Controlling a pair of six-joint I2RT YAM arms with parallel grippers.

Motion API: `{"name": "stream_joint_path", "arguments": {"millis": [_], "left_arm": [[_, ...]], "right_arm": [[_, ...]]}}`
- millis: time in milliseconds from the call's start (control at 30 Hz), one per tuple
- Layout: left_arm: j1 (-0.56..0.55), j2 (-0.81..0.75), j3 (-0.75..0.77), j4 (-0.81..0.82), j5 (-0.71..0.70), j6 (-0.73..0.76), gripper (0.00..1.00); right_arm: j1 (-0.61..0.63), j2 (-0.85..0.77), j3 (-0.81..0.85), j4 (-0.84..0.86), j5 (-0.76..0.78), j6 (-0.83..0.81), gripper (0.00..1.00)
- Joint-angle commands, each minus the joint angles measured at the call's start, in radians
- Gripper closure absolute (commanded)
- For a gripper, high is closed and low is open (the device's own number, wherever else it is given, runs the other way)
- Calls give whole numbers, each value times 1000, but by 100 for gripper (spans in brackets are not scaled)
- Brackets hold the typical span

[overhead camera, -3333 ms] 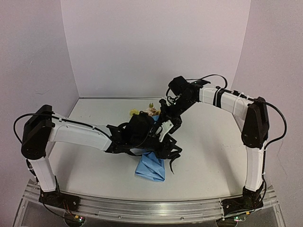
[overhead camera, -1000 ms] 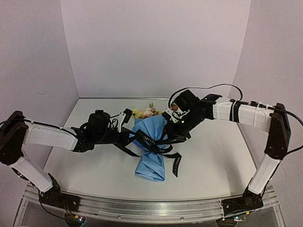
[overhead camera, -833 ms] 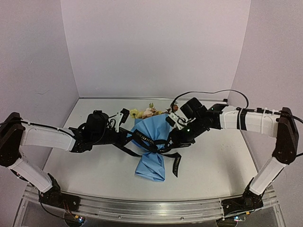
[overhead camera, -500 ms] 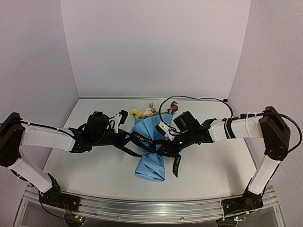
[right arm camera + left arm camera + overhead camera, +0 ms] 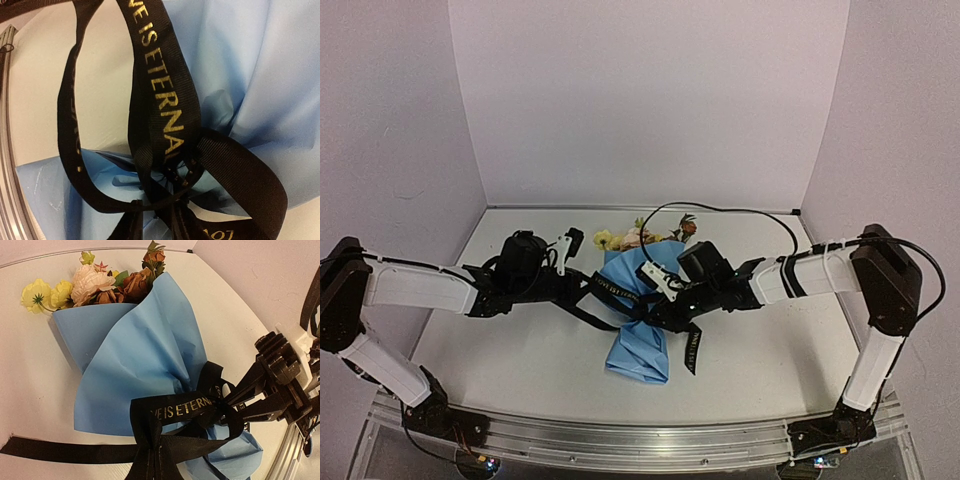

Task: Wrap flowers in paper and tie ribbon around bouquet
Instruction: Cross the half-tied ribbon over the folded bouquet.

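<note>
Left gripper point(image 5: 578, 285) is pinching the ribbon point(image 5: 688, 350). The bouquet point(image 5: 638, 352) is lying at its 3 o'clock on the worktop point(image 5: 770, 340), blooms toward 12. Right gripper point(image 5: 653, 303) is sitting nearer the waist. From the left wrist, its jaws are looking narrow round a loop. From the right wrist, I cannot tell if it is holding.

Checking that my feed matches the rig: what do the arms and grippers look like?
The left arm and the right arm have white shells with black joints. The right gripper is black with ridged fingers and has white plastic behind it. A thin black cable loops above the right arm.
</note>
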Motion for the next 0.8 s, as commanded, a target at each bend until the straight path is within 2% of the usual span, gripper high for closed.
{"name": "stream_joint_path", "arguments": {"millis": [0,367,767], "left_arm": [[12,-8,48,-9,17,-14,100],[29,-7,58,-29,28,-21,100],[54,-5,66,-46,54,-40,100]], "right_arm": [[13,21,2,28,27,-6,84],[21,-23,-26,-9,54,-6,100],[21,-84,-9,-142,71,9,100]]}}
